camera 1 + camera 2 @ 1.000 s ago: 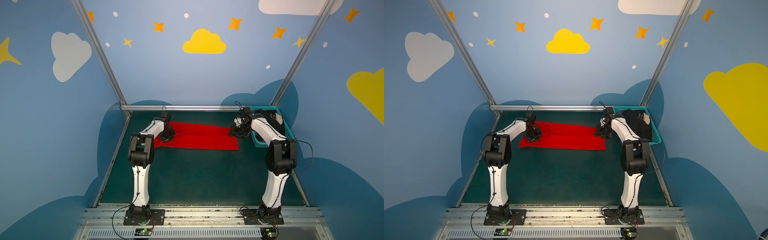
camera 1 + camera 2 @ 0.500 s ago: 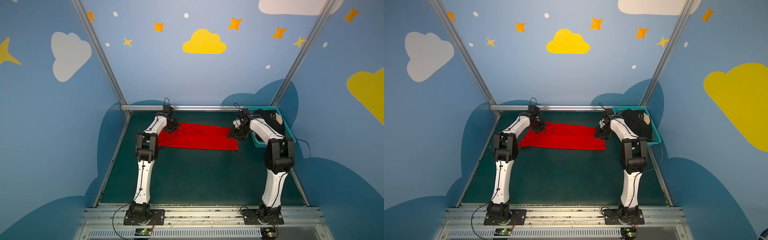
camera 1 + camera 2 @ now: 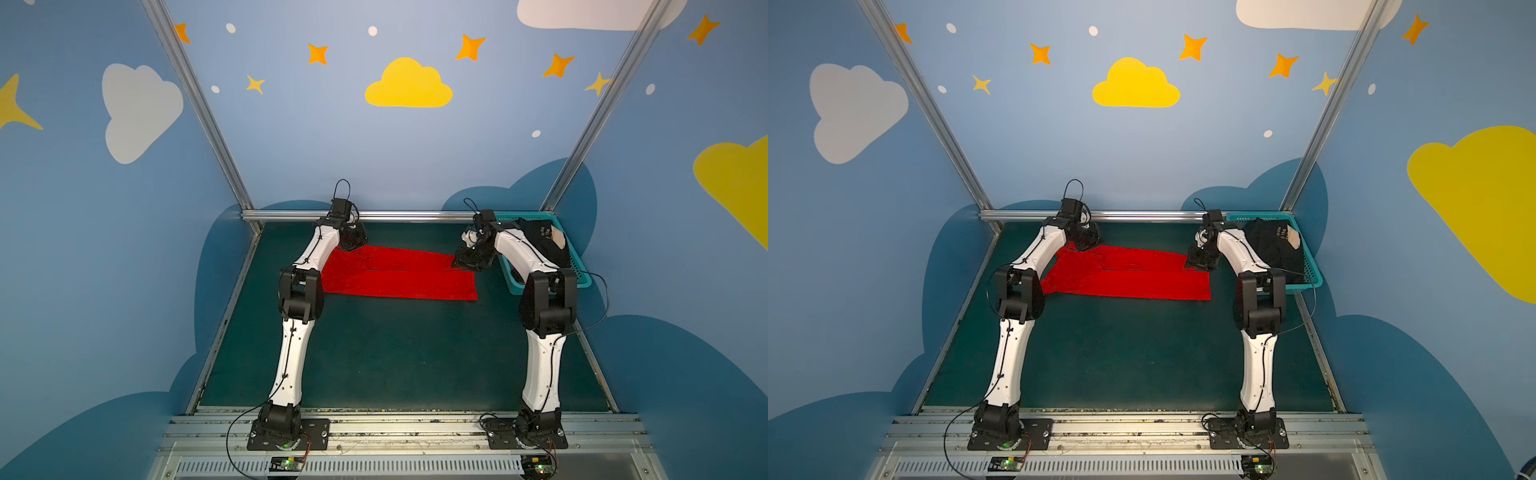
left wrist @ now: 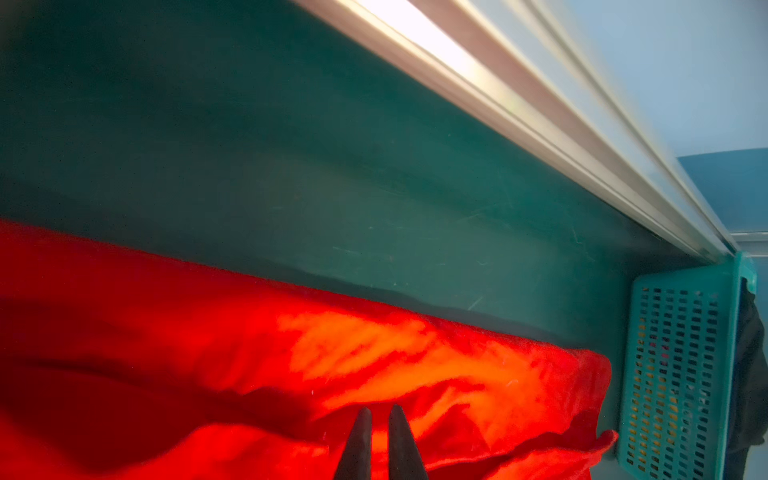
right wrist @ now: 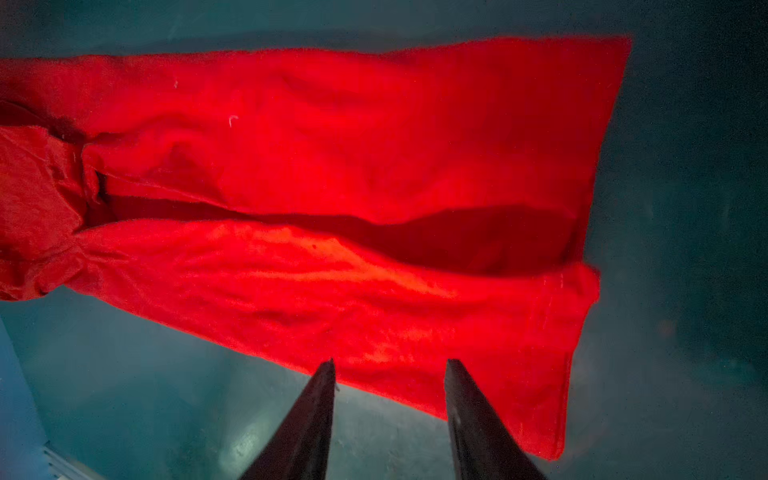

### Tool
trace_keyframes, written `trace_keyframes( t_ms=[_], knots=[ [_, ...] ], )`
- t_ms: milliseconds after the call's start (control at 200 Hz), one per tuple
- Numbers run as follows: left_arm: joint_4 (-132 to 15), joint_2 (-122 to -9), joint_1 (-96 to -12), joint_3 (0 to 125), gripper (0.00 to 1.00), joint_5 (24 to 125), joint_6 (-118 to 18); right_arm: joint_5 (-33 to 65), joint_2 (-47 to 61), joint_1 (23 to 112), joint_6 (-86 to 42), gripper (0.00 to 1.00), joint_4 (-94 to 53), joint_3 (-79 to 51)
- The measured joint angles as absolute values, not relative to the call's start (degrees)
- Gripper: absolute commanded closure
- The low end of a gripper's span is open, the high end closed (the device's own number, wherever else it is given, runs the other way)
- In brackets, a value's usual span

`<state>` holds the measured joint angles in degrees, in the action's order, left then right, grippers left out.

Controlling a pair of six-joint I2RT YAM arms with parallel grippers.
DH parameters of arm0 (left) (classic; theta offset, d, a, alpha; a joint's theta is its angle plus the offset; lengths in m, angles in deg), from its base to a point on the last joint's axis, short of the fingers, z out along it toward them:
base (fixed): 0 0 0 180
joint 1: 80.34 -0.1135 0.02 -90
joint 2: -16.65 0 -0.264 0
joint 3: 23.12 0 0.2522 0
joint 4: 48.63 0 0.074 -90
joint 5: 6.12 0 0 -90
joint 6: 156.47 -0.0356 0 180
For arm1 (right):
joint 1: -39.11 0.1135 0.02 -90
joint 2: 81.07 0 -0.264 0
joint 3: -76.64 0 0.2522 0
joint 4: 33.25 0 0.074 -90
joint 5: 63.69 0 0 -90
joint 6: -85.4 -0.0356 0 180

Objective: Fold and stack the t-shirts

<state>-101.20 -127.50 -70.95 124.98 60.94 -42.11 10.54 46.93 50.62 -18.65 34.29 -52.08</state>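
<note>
A red t-shirt (image 3: 399,274) (image 3: 1129,278) lies in a long folded strip across the back of the green table. Over its far left corner hovers my left gripper (image 3: 353,243) (image 4: 380,409), its fingers almost together with only a thin slit, and I see no cloth pinched. At the strip's far right end my right gripper (image 3: 467,259) (image 5: 390,361) stands open, both fingertips over the shirt near its edge. Black t-shirts (image 3: 540,245) (image 3: 1273,245) with pale lettering lie bunched in the basket.
A teal lattice basket (image 3: 513,286) (image 4: 673,374) stands at the back right, close to my right arm. An aluminium rail (image 3: 407,215) (image 4: 540,104) runs along the table's back edge just behind the shirt. Blue walls close in both sides. Green table (image 3: 395,353) stretches in front.
My left gripper has moved from the shirt's left end back toward the rail. The right gripper has stayed in place, its jaws a little narrower. The shirt lies as before.
</note>
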Motion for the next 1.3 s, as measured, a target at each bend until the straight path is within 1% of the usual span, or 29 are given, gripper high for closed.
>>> trace_keyframes(
  t_ms=[105, 195, 285, 381, 511, 611, 746, 911, 1046, 1302],
  knots=[
    [-99.04, -118.26, -70.64, 114.67, 0.87, 62.82, -42.05, 10.63, 53.91, 50.55, -16.96, 0.50, 36.23, -63.79],
    [-96.39, -109.73, -70.25, 106.12, 0.86, 64.98, -41.15, 10.52, 60.29, 50.24, -15.85, 0.48, 37.48, -73.50],
    [-94.14, -102.96, -69.55, 99.32, 0.85, 66.54, -39.40, 9.75, 64.83, 49.85, -15.67, 0.48, 37.26, -78.59],
    [-92.61, -100.27, -68.89, 94.01, 0.87, 67.76, -37.24, 7.98, 67.52, 49.20, -15.76, 0.52, 36.41, -79.42],
    [-92.39, -102.41, -68.39, 88.77, 0.88, 69.60, -34.97, 6.26, 69.25, 48.69, -15.65, 0.55, 36.37, -78.96],
    [-92.76, -105.41, -68.48, 86.01, 0.88, 71.98, -34.27, 5.86, 68.88, 48.69, -14.87, 0.55, 36.02, -75.92],
    [-94.54, -109.21, -68.63, 87.63, 0.89, 75.26, -34.88, 6.67, 65.12, 48.82, -13.71, 0.54, 35.16, -68.71],
    [-97.92, -114.39, -68.74, 94.67, 0.90, 80.04, -37.19, 9.45, 60.38, 49.15, -13.60, 0.56, 35.32, -60.64],
    [-101.14, -118.10, -68.76, 100.81, 0.90, 82.95, -39.14, 11.06, 53.18, 49.85, -14.30, 0.56, 33.46, -48.25],
    [-106.23, -127.28, -68.78, 116.74, 0.90, 81.51, -41.22, 13.29, 38.61, 53.30, -19.02, 0.57, 28.80, -24.30]
  ],
)
